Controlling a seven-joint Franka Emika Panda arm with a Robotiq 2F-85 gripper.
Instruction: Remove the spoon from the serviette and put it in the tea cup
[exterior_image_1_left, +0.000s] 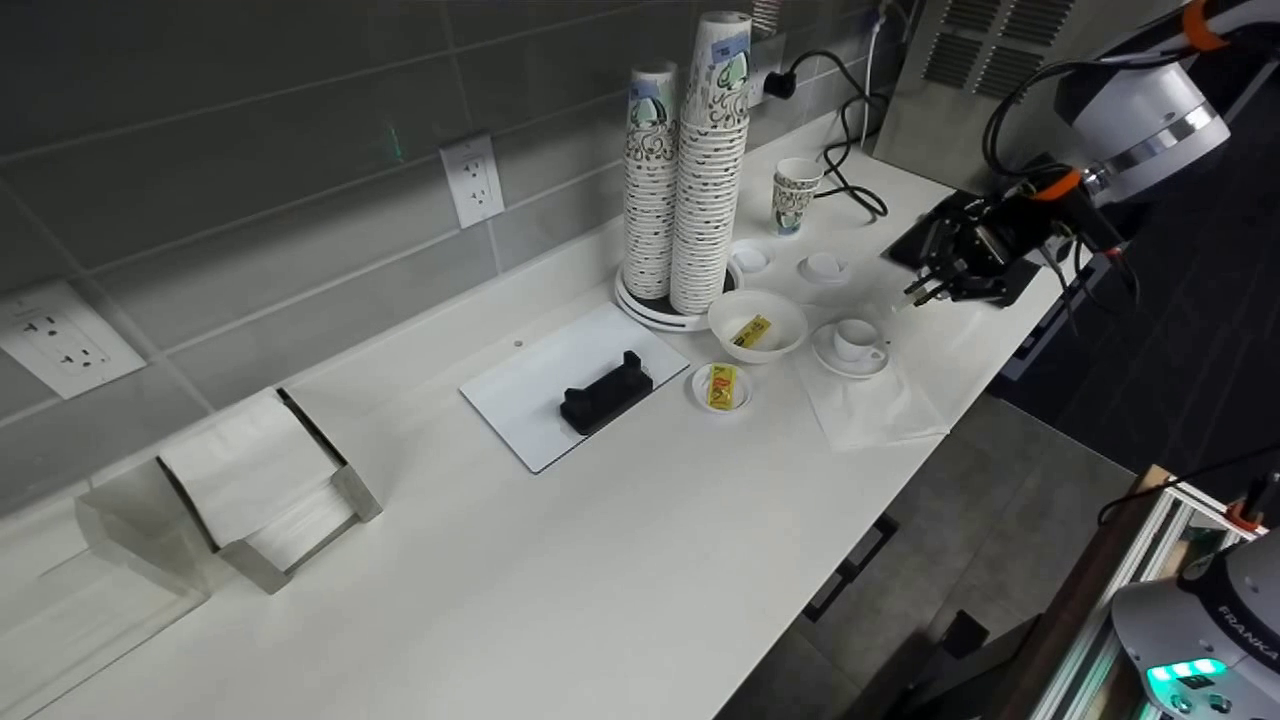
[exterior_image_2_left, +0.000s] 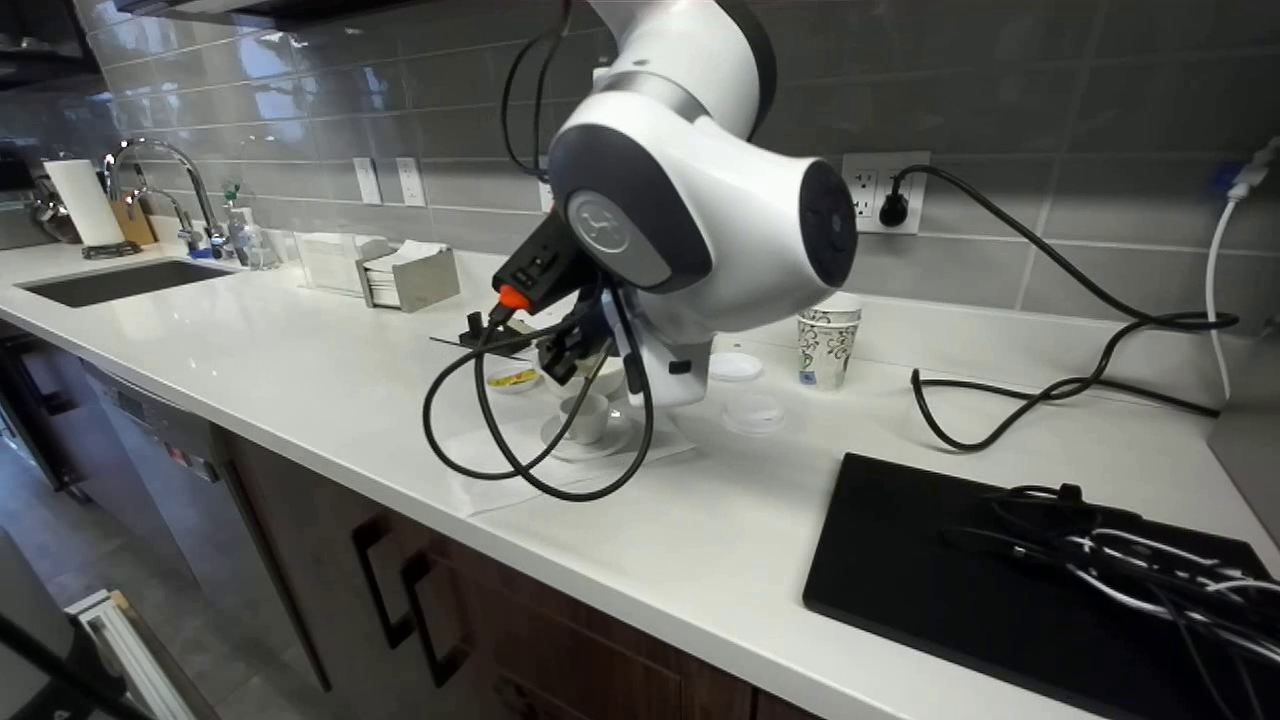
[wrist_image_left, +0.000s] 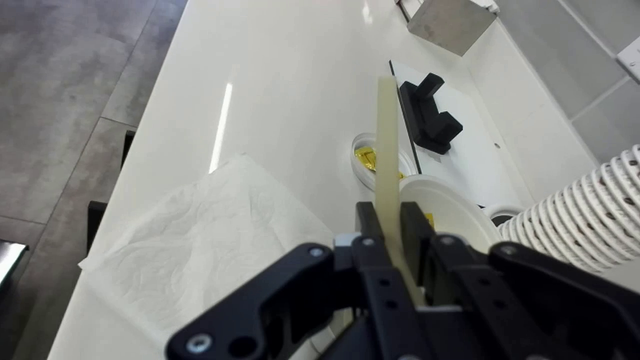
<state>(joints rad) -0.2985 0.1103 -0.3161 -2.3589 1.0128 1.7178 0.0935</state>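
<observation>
The white serviette (exterior_image_1_left: 880, 415) lies unfolded near the counter's front edge, and it also shows in the wrist view (wrist_image_left: 200, 240). The white tea cup (exterior_image_1_left: 855, 338) stands upright on a saucer (exterior_image_1_left: 850, 370) at the serviette's back part. It also shows in an exterior view (exterior_image_2_left: 587, 420). My gripper (wrist_image_left: 388, 210) is shut on a pale, flat, yellowish handle, the spoon (wrist_image_left: 387, 145), which points forward beyond the fingertips. The spoon's rear part is hidden by the fingers. In an exterior view, the gripper (exterior_image_1_left: 928, 288) hangs above the counter, just right of and higher than the cup.
A white bowl (exterior_image_1_left: 775, 350) and a small dish (exterior_image_1_left: 705, 395), each with a yellow packet, stand beside the cup. Tall paper-cup stacks (exterior_image_1_left: 705, 210) rise behind. A pale mat (exterior_image_1_left: 520, 400) holds a black object (exterior_image_1_left: 605, 395). A black board with cables (exterior_image_2_left: 900, 560) lies nearby.
</observation>
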